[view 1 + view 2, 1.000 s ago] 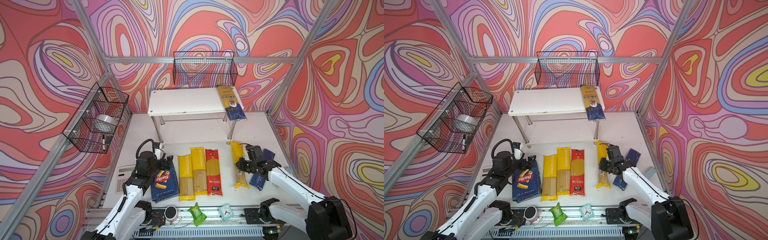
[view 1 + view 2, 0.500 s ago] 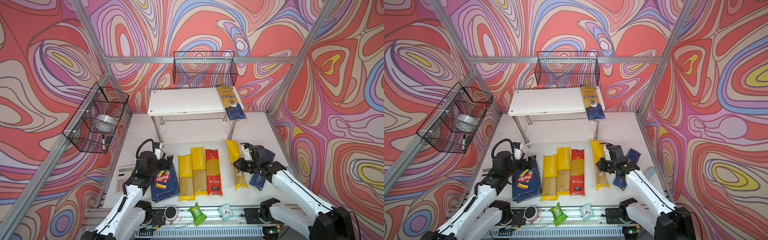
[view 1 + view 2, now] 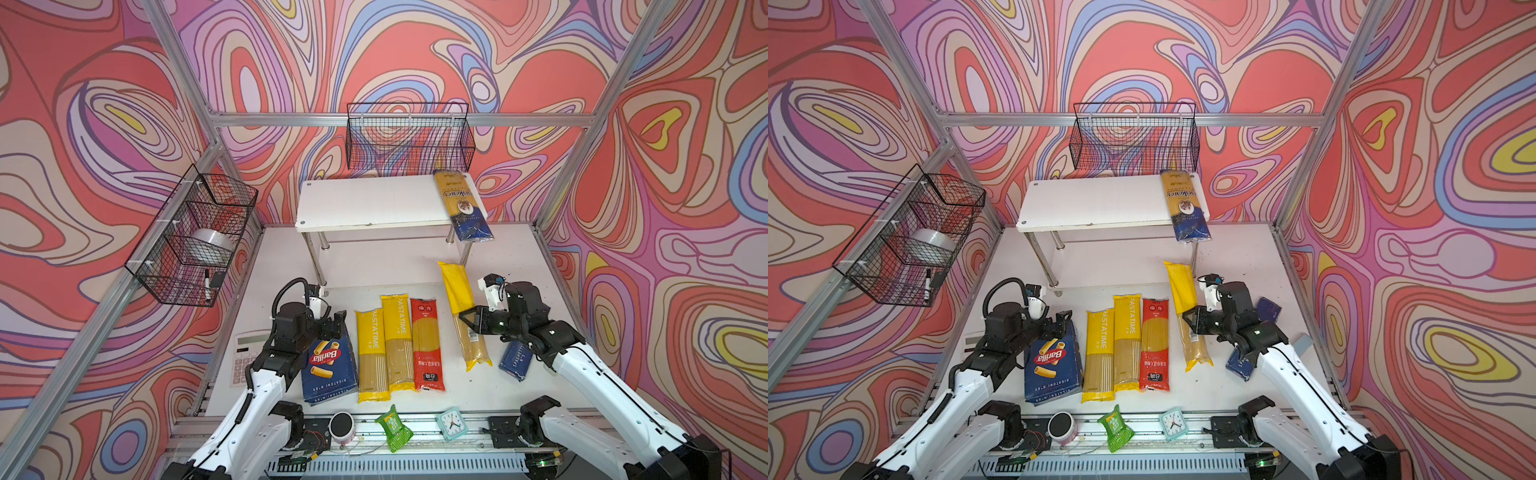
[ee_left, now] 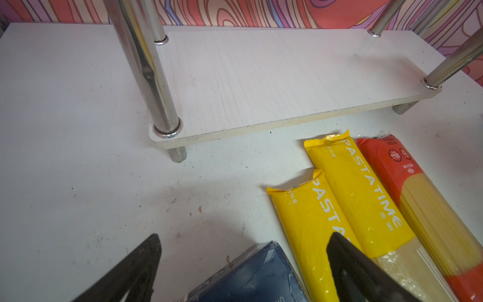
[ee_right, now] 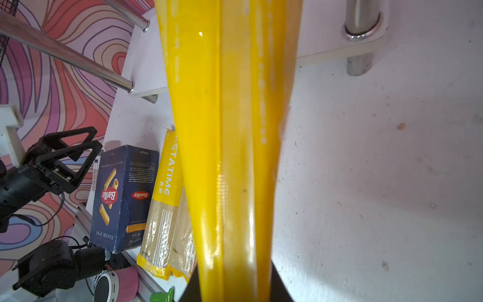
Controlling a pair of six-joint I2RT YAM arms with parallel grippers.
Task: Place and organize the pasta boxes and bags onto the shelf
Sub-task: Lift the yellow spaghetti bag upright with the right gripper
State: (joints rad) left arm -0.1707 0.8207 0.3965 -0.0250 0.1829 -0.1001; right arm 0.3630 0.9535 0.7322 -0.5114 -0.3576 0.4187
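Right fingers (image 5: pixel 279 292) pinch the yellow bag (image 5: pixel 230 130), whose seam only the right wrist view shows; left fingers (image 4: pixel 360 277) spread wide.

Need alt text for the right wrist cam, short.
A yellow spaghetti packet fills the middle of the view, clamped in the right gripper at the bottom edge. Behind it on the white table lie a Barilla rigatoni box and two more spaghetti packets, with the left gripper beside the box and the chrome legs of the shelf beyond.
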